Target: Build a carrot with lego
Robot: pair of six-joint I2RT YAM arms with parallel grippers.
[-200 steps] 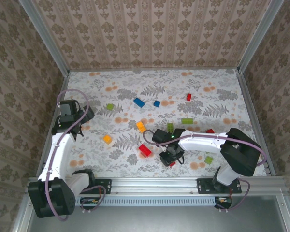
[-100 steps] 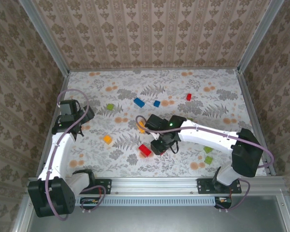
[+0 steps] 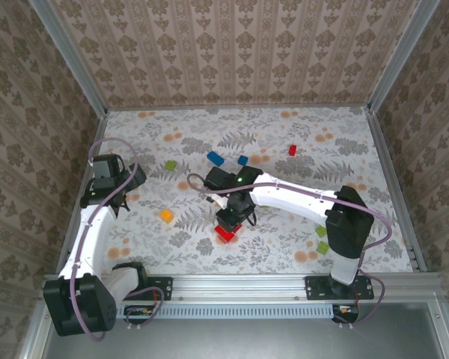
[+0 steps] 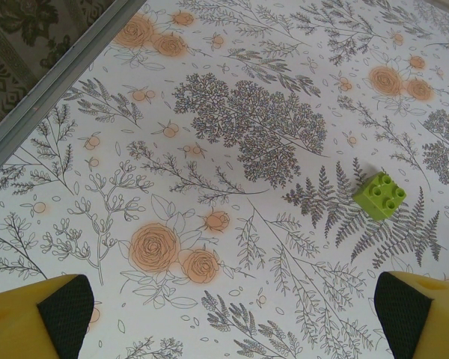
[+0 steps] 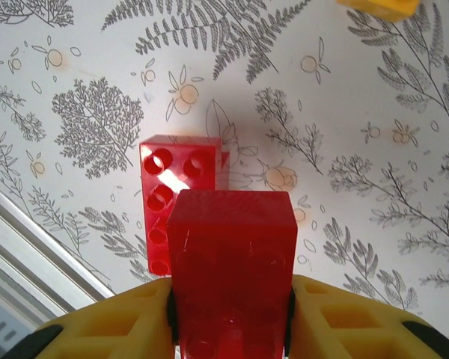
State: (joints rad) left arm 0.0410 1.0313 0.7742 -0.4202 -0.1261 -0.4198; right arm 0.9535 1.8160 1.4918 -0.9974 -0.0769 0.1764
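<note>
**A:** Red plastic brick [image 5: 232, 254], clamped between the yellow fingers [image 5: 112, 321] of the right hand [image 5: 232, 318]. The jaws are pressed against its two sides.

**B:** Position over the bench [image 3: 359, 142]?

**A:** About mid-bench, toward the near edge. In the wrist view the held brick covers the near end of an oblong red brick [image 5: 173, 196], which lies flat on the floral surface with its studs up. I cannot tell whether the two touch. From above, the right hand [image 3: 236, 213] sits just over that oblong brick [image 3: 226, 232].

**B:** Left hand?

**A:** At the left side of the bench [image 3: 108, 178], with the jaws spread wide apart and nothing between them. Its wrist view shows only the two fingertips in the bottom corners [image 4: 232, 318]. A lime brick [image 4: 379, 196] lies ahead of them to the right, well apart from both.

**B:** Other loose lego?

**A:** An orange brick [image 3: 166, 215] lies to the left of the right hand. A large blue brick [image 3: 215, 158] and a small blue brick [image 3: 242, 160] lie beyond it, and a small red brick [image 3: 292, 149] lies farther right. Two green bricks [image 3: 323, 239] lie near the right arm's elbow.
</note>
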